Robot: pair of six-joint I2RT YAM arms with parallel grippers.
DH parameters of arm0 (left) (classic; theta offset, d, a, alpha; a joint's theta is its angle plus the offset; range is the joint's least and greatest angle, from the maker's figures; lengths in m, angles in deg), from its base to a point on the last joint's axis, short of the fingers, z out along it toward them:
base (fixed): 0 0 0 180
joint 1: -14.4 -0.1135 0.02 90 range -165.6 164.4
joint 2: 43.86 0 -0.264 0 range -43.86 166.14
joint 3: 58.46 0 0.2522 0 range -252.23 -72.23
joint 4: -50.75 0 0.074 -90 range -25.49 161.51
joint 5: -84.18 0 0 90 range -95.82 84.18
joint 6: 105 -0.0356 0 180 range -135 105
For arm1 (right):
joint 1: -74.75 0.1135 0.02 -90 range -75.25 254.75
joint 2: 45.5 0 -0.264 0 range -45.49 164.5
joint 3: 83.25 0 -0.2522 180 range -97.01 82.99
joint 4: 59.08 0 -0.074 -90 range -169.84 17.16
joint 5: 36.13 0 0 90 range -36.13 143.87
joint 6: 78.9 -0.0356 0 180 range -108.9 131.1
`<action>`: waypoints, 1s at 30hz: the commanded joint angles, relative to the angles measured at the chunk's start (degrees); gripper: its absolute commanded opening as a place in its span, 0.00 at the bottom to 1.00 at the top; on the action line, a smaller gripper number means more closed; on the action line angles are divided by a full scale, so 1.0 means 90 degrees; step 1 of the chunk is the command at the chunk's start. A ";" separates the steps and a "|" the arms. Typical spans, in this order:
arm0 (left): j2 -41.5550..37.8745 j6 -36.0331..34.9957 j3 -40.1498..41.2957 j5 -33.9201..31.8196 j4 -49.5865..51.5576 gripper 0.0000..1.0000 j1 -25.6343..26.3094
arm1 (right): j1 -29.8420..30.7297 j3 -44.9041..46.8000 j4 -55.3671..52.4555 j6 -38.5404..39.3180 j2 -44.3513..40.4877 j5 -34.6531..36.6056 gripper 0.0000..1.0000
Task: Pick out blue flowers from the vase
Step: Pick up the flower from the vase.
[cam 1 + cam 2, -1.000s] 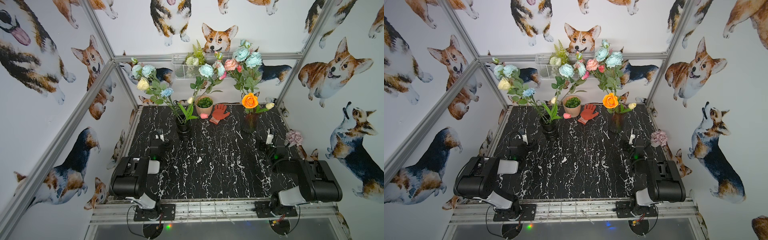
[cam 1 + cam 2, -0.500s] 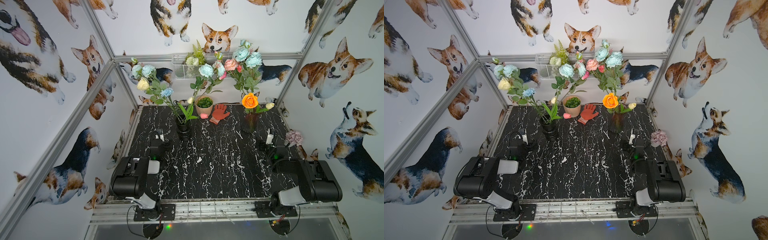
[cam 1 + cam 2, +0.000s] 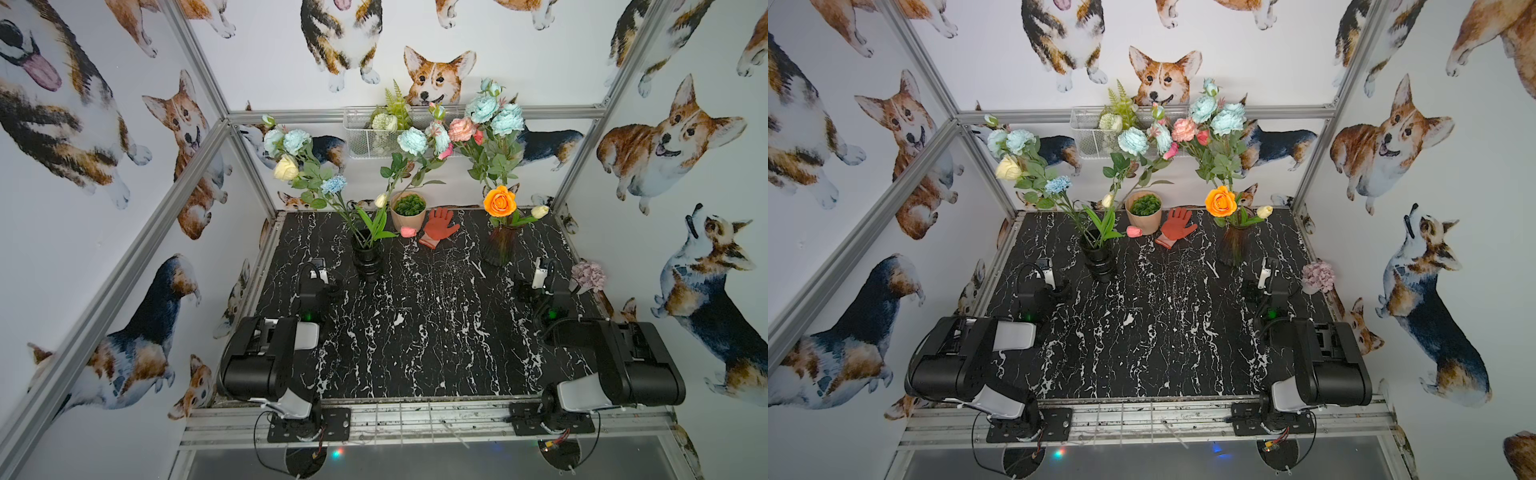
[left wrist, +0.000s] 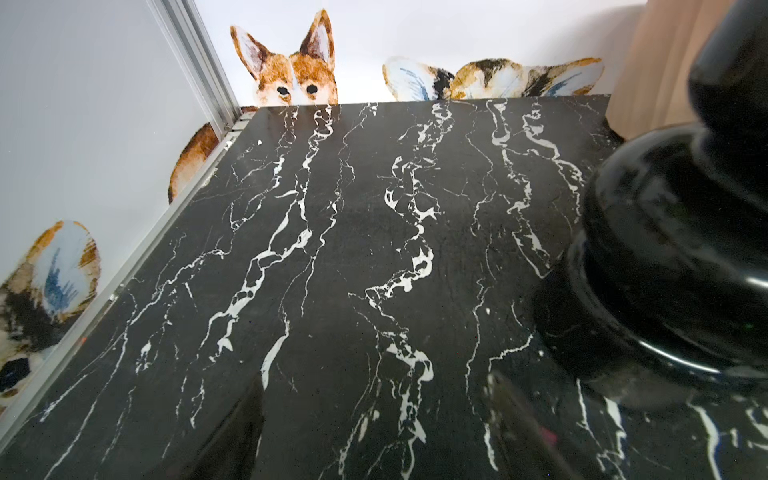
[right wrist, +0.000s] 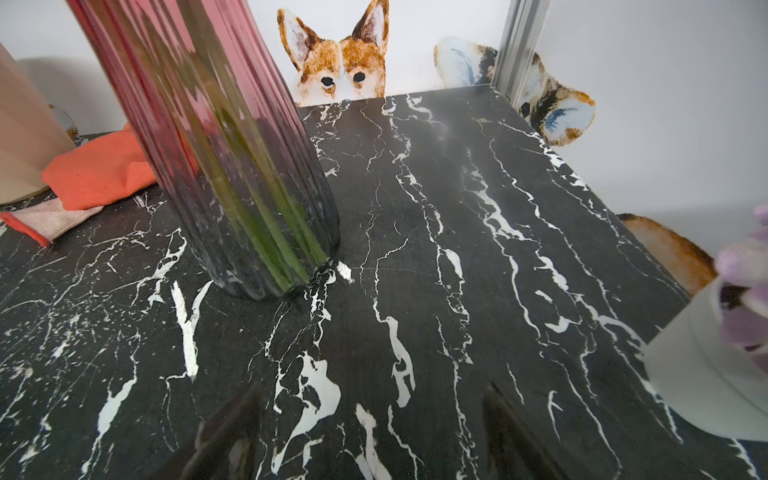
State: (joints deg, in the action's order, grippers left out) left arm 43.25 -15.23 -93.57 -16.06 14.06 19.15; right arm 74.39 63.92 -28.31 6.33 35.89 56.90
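- Surveying in both top views: blue flowers (image 3: 296,140) are carried on long thin stems in the black vase (image 3: 366,258) at the back left of the table (image 3: 415,340), with a small blue bloom (image 3: 333,185) set lower in the same bunch.
- Further pale blue heads (image 3: 496,116) are listed in the glass vase (image 3: 498,246) at the back right, mixed with pink blooms (image 3: 461,129) above an orange rose (image 3: 500,201).
- Top views, arms: the left claw (image 3: 332,287) is parked low just beside the black vase, and the right claw (image 3: 524,291) near the glass vase. No flower is touched.
- Left wrist view: the rounded body of the black vase is seen close alongside. The claw's two fingers (image 4: 241,432) are spread with nothing between them. No flower is shown.
- Right wrist view: green stems (image 5: 270,232) are seen through the glass vase. The fingers here are likewise spread and empty.
- Handling, as judged: the flowers are taken to be light, the heads soft and easily crushed, the stems thin, springy and probably slick. Hold is best taken on bare stem just above the vase mouth, below the leaves, and drawn straight up, since tangled neighbours or a light vase could be dragged along.
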 commanded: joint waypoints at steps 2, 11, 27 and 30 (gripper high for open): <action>-0.0763 -0.0063 0.0112 -0.0058 0.0251 0.80 0.0036 | 0.0210 -0.0288 -0.0841 0.0099 -0.0656 0.0274 0.82; -0.2341 0.0296 -0.0373 0.0854 0.1819 0.77 0.0176 | 0.1466 -0.1298 -0.2866 0.0594 -0.1594 0.0366 0.80; -0.3774 0.1113 -0.1338 0.1984 0.3202 0.78 0.0546 | 0.3080 -0.2740 -0.3758 0.0532 -0.2184 -0.0102 0.66; -0.3647 0.0979 -0.1734 0.2053 0.3616 0.78 0.0546 | 0.3245 -0.2850 -0.3662 0.0488 -0.2001 -0.0151 0.64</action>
State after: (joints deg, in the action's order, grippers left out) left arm 9.88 -6.84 -106.81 -0.13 42.80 24.12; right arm 102.50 39.40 -61.03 10.83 16.72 56.76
